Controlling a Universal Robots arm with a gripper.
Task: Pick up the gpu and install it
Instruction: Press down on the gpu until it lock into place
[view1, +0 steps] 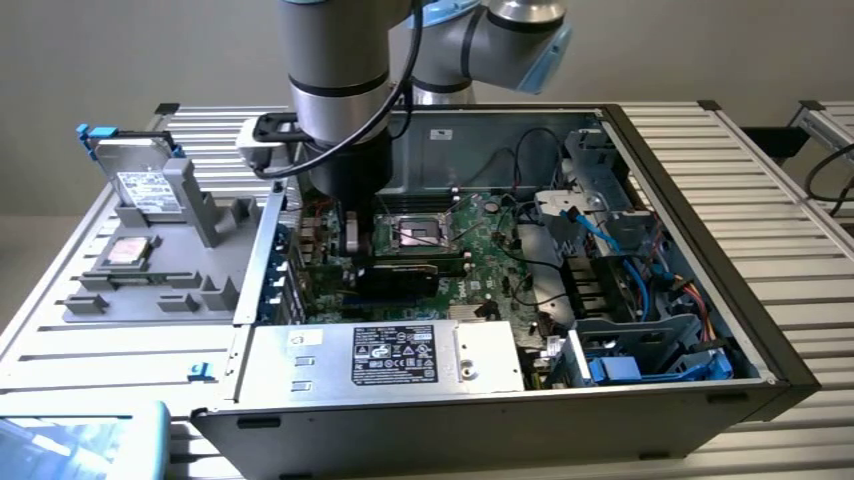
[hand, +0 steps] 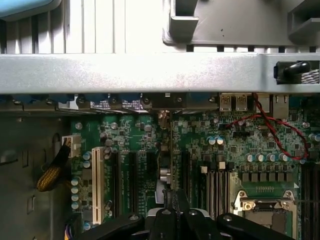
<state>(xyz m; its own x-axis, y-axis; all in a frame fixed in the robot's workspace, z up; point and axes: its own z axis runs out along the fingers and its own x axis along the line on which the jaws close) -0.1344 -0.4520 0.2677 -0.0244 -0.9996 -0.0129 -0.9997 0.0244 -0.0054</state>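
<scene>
Inside the open computer case (view1: 694, 330), the gpu (hand: 170, 150) stands on edge over the motherboard (view1: 494, 255), seen from the wrist as a thin vertical line among the expansion slots (hand: 125, 175), its far end meeting the case's rear wall (hand: 150, 75). The tool (hand: 172, 212) is closed on the gpu's near edge, directly above the board. In the exterior view the tool (view1: 350, 240) reaches down from the arm (view1: 340, 90) into the case beside the CPU socket (view1: 416, 232), and the card itself is plainly visible beneath it. A red wire (hand: 280, 132) loops over the board near the socket. The power supply (view1: 387, 358), with its black label, sits along the case's front edge, and blue cables (view1: 641, 280) run through the drive bay on the exterior view's right. On the counter (view1: 761, 160) to the exterior view's left, a grey holder (view1: 174, 270) carries a hard drive (view1: 140, 185) upright.
</scene>
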